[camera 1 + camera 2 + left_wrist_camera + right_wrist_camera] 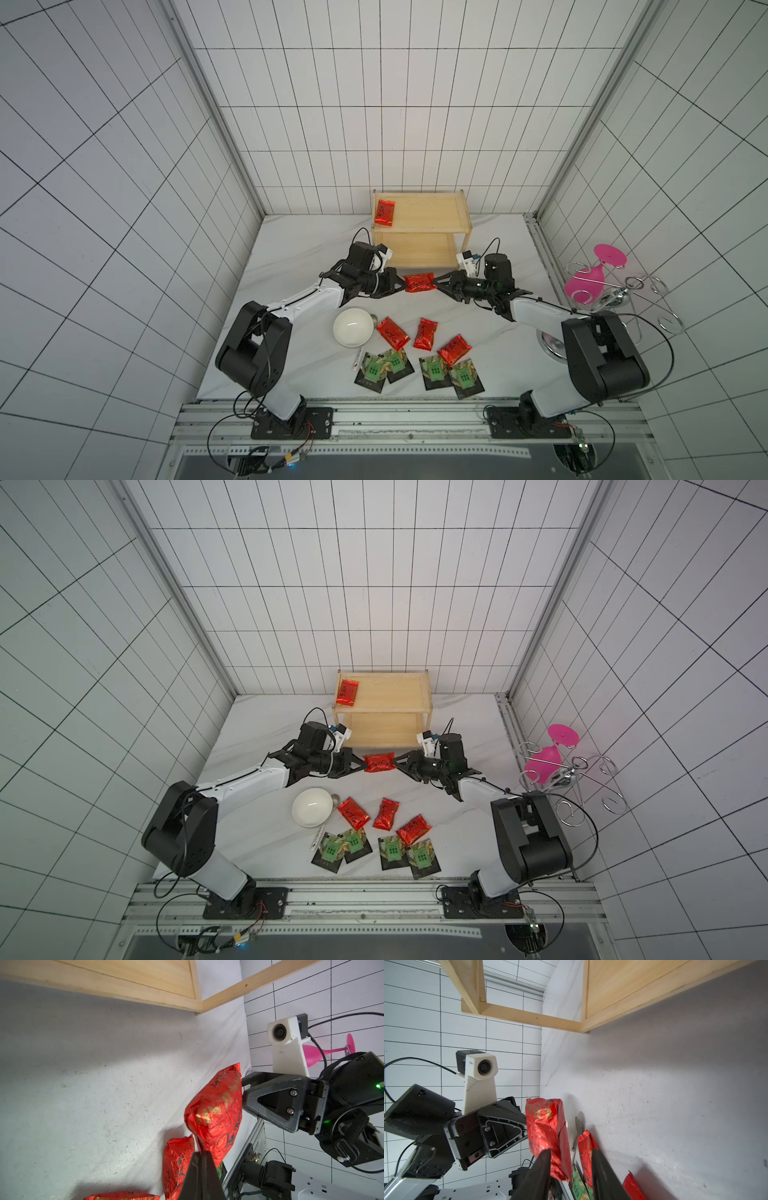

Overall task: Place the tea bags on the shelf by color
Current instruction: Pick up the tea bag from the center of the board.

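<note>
White bowl (353, 328), spoon (357, 361), pink glass (584, 282) on wire rack (614, 299).

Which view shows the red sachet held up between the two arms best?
Left wrist view: the red sachet is large and sharp, its end pinched in the shut left pincer. The right wrist view shows its other end inside the open right pincer; both top views show it small.
</note>
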{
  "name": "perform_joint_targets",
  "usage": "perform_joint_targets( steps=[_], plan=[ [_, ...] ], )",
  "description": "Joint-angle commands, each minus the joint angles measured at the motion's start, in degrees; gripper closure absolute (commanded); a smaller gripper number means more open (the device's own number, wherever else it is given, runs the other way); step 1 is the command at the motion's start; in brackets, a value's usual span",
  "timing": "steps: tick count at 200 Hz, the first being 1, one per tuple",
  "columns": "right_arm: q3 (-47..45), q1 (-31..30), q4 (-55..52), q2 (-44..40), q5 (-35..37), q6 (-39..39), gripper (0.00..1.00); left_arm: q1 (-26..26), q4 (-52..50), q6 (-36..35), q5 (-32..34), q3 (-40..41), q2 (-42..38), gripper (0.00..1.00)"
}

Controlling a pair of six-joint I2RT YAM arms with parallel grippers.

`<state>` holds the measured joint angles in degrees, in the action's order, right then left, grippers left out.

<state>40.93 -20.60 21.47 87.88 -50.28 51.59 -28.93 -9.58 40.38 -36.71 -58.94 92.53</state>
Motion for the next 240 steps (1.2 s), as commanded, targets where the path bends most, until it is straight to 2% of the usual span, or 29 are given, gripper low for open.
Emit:
perform_joint_targets(
  steps=[1, 39, 109, 146, 184, 240],
  plan=[
    [1.6, 0.3, 2.6, 0.2, -1.9, 1.7, 0.66, 0.0, 3.4, 0.9, -2.0, 0.9, -1.2, 1.00],
    [1.5, 0.6, 6.0, 0.9, -2.9, 4.1, 0.76, 0.1, 4.1, 1.2, -2.5, 1.2, -1.5, 1.00],
    [1.1, 1.4, 13.0, 2.3, -4.6, 9.1, 0.84, 0.6, 6.0, 2.2, -3.4, 2.1, -2.3, 1.00],
    [1.7, 1.3, 10.9, 2.5, -4.4, 8.0, 0.86, 0.5, 8.0, 3.6, -4.4, 2.3, -2.4, 1.00],
    [1.6, 1.6, 9.3, 1.6, -4.1, 8.0, 1.00, 0.8, 8.3, 3.8, -4.4, 2.8, -3.3, 1.00],
    [-0.4, 3.8, 3.5, -2.4, -1.7, 6.5, 1.00, 1.9, 16.6, 7.7, -6.2, 7.5, -4.4, 1.00]
  ],
)
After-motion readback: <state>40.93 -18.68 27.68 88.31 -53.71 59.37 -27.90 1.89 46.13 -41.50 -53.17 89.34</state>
